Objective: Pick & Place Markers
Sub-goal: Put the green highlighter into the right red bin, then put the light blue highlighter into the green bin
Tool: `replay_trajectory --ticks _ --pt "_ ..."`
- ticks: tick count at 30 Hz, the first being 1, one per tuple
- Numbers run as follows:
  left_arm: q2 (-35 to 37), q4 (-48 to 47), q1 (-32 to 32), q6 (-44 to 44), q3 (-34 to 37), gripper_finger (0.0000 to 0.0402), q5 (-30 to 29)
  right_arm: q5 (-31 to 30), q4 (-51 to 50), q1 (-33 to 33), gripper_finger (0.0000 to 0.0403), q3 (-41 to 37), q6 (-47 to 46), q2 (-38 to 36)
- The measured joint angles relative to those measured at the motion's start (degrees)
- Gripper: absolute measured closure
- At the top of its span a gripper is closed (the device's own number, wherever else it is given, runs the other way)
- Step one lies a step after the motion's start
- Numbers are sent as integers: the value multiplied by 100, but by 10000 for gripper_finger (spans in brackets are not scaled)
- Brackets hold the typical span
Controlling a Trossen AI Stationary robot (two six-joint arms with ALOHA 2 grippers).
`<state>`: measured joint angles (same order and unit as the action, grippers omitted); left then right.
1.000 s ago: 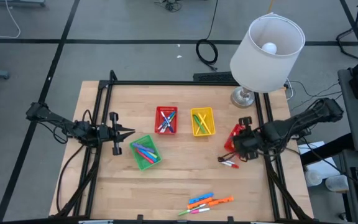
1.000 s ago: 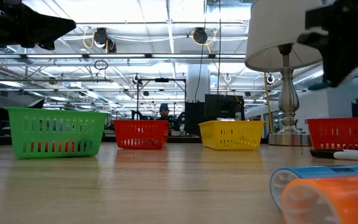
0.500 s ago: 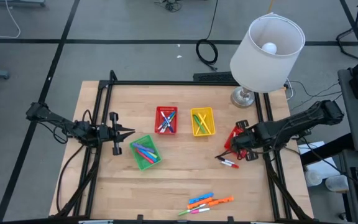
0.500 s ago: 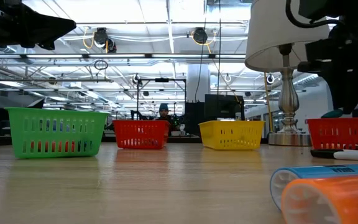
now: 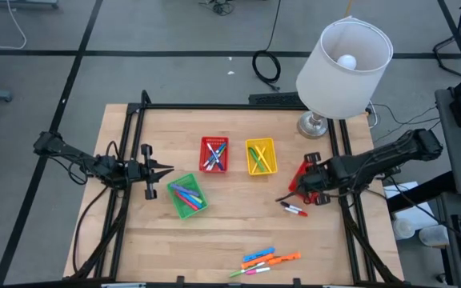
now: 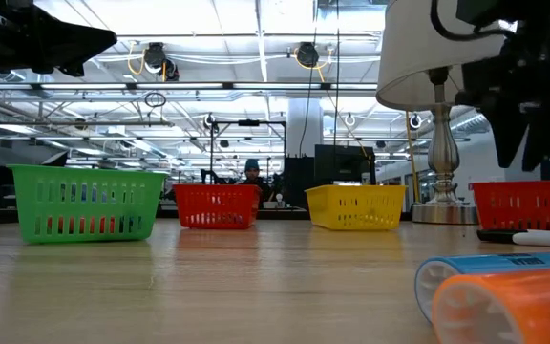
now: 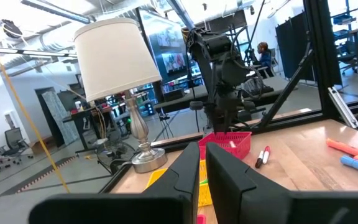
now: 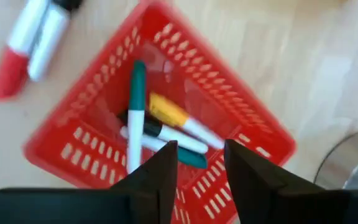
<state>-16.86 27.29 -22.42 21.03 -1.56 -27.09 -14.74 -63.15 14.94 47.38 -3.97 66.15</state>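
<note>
The right gripper (image 5: 305, 181) hangs directly above a red basket (image 8: 166, 134) at the right side of the table (image 5: 230, 232), close to the lamp base (image 5: 313, 125). Its two fingers (image 8: 159, 177) stand apart with a clear gap between them and hold nothing. In the right wrist view, the markers (image 8: 151, 130) lie inside this basket just under the fingers: one with a green cap lies lengthwise, one with a yellow cap lies beside it, and a white one with a teal cap is beneath them. Two more markers (image 5: 293, 209), white with red and dark caps, lie on the wood just beside this basket, toward the front edge.

The right arm reaches in from the right edge of the table, stretched low and pointing toward the table's middle, with its wrist turned down over the basket.

The left gripper (image 5: 165, 170) waits at the left side, raised above the wood, just beside a green basket (image 5: 186, 195) that holds several markers. Its fingers (image 7: 185, 177) are nearly together, with only a thin slit, and hold nothing.

Another red basket (image 5: 214, 154) and a yellow basket (image 5: 261, 156) stand in the middle, each with markers inside. A loose group of markers (image 5: 264, 261) in blue, orange, pink and green lies near the front edge, well apart from both grippers.
</note>
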Motion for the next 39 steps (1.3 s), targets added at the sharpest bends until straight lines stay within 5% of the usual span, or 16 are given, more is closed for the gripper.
replay_trajectory --ticks 7,12,16,23,31,39 --pt "-2 0 -1 29 0 364 0 854 226 253 303 1387 -946 -127" --pt "0 2 0 27 0 364 0 264 1347 1274 343 2408 -890 -261" --pt "-2 2 -1 -15 0 364 0 133 2620 2183 382 2491 -198 -328" --pt "0 2 1 -19 0 364 0 262 5377 3369 395 1138 831 -322" --pt "-1 257 0 -31 0 364 0 747 9470 3679 401 -1220 1908 -325" --pt "0 382 -1 141 0 364 0 731 10635 3567 402 -2586 1525 -864"
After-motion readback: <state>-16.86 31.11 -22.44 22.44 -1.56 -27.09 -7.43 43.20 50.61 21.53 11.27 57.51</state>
